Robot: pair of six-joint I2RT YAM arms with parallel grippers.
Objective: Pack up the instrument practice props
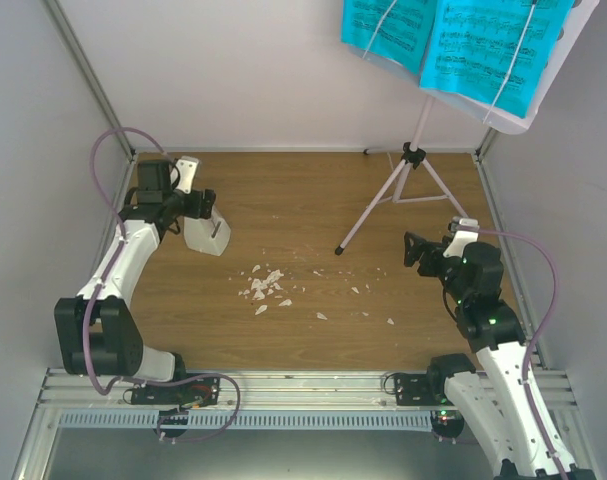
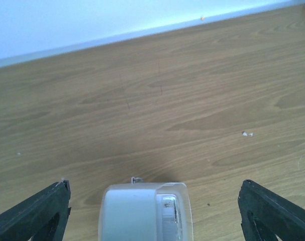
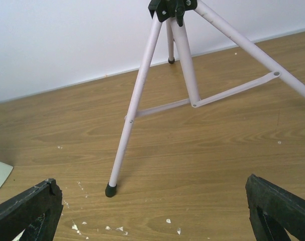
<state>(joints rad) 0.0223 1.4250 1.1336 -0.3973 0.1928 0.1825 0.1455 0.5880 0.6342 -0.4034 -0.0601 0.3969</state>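
My left tool (image 2: 153, 187), jaws wide, straddles the small white pyramid metronome (image 2: 142, 213) untouched near the wooden bench's (image 1: 313, 200) left edge; my right tool (image 3: 149, 181) gapes before the pale-lilac tripod music stand (image 3: 137, 95).

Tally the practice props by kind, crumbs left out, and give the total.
Metronome: 1
Music stand: 1
Cyan sheet-music pages: 2
Total: 4
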